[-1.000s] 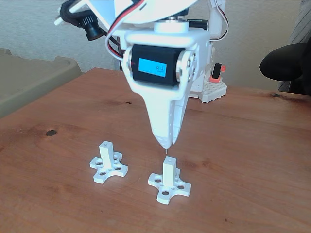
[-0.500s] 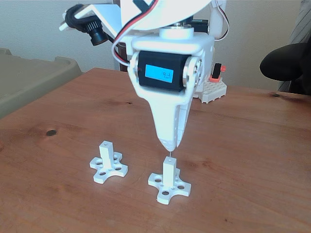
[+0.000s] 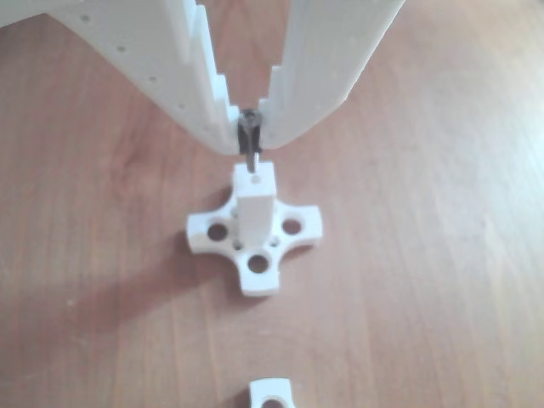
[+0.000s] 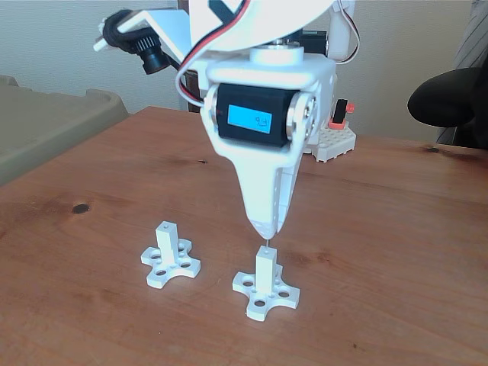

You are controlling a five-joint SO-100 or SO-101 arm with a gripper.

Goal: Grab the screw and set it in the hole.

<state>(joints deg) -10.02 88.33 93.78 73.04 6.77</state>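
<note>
White plastic jaws of your gripper (image 3: 249, 127) are closed down on the screw (image 3: 248, 146), pinching it near its head so the dark shank hangs below the fingertips. In the other view the shank points down at the hole (image 3: 256, 179) in the tip of the white post (image 3: 254, 212), and the screw's lower end sits right at or just above that hole. You cannot tell from this angle whether the tip has entered.

In the fixed view the gripper (image 4: 264, 229) stands almost straight above the nearer post (image 4: 264, 268), with only a thin dark sliver of screw (image 4: 266, 244) showing between fingertip and post top. A second post on its cross-shaped base (image 4: 169, 259) stands well apart to the left in that view, untouched and with nothing in its tip.

Progress, as a judgement: the grab is done, and the carry to the post looks done. Alignment appears close. What is left is the last lowering to seat the shank in the hole, then opening the jaws and lifting clear.

Risk to note: the screw looks slightly off vertical in the other view, so it may catch on the rim of the post.
</note>
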